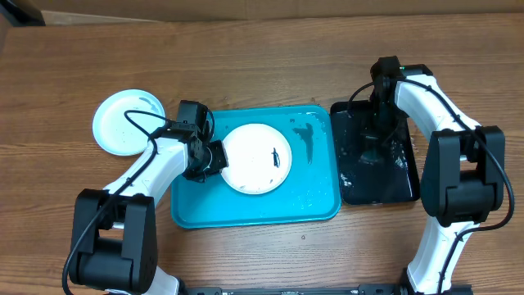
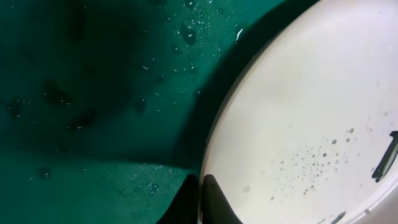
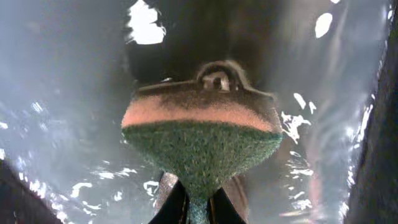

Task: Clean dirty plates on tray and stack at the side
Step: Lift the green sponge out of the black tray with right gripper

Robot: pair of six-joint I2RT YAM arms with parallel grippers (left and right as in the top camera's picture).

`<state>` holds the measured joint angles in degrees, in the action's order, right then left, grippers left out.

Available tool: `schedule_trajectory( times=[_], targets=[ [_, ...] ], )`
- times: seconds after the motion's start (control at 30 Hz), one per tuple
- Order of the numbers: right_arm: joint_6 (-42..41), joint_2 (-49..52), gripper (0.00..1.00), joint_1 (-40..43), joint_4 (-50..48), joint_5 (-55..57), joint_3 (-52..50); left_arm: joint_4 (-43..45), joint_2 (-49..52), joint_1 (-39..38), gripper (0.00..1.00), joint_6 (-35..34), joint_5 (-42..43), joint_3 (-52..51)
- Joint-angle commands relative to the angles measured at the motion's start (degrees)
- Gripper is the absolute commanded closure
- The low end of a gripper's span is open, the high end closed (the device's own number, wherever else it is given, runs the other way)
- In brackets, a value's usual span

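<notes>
The white plate [image 1: 256, 158], dark-smudged, sits on the wet turquoise tray [image 1: 246, 211], its rim pinched in the left claw [image 1: 216, 156]. A pale plate [image 1: 127, 123] lies well left of that claw.

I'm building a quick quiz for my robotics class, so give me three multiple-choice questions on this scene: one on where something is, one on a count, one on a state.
1. Where does the smudged white plate lie?
A. on the turquoise tray
B. on top of another plate
C. on the bare wood

2. How many plates show in the overhead view?
A. one
B. two
C. four

3. What does the right tool hold?
A. nothing
B. a plate
C. a sponge

Answers:
1 A, it sits inside the tray's raised rim.
2 B, the white one plus a pale plate off the tray to the left.
3 C, its fingers pinch the sponge's green scrub side above the wet black tray.
</notes>
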<state>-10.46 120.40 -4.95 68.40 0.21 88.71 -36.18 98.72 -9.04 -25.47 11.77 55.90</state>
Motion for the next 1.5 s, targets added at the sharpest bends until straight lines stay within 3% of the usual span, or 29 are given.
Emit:
schedule_trajectory(
  times=[0.0,0.1,0.17,0.23,0.27,0.3,0.53,0.7,0.73,0.77,1.2,1.47],
  targets=[
    [0.0,-3.8,0.96,0.1,1.2,-0.3,3.8,-0.9,0.9,-0.4,0.96,0.6,0.0,0.5],
    [0.9,-7.1,0.96,0.1,2.4,-0.3,4.4,-2.6,0.9,-0.4,0.93,0.6,0.1,0.5],
    [1.5,-8.2,0.96,0.1,3.5,-0.3,4.4,-2.3,0.9,-0.4,0.76,0.7,-0.8,0.5],
    [1.7,-8.5,0.96,0.1,4.5,-0.3,4.4,-1.1,0.9,-0.3,0.73,0.7,-2.4,0.5],
    [1.8,-8.5,0.96,0.1,5.1,-0.3,4.4,-0.5,0.9,-0.4,0.81,0.7,-3.3,0.5],
    [1.9,-8.5,0.96,0.1,5.8,-0.3,4.3,0.5,0.9,-0.4,0.96,0.7,-3.6,0.5],
    [6.3,-8.5,0.96,0.1,8.9,-0.3,4.3,-3.3,0.9,-1.2,0.96,-0.9,-1.2,0.5],
    [7.6,-8.5,0.96,0.1,9.5,0.3,4.3,-3.6,0.9,-2.0,0.82,-1.3,-1.4,0.5],
    [7.8,-8.5,0.96,0.1,9.4,0.7,4.3,-2.8,0.9,-2.0,0.83,-1.4,-1.4,0.5],
    [8.0,-8.5,0.96,0.1,9.4,1.2,4.3,-2.3,0.9,-1.9,0.96,-1.4,-1.4,0.5],
    [15.5,-8.4,0.96,0.1,8.8,-2.9,4.3,-2.6,0.9,-1.9,0.96,-3.8,1.8,0.5],
    [13.4,-8.4,0.96,-0.1,8.2,-2.4,4.3,-2.3,0.9,-1.9,0.96,-3.9,1.8,0.5]
  ],
)
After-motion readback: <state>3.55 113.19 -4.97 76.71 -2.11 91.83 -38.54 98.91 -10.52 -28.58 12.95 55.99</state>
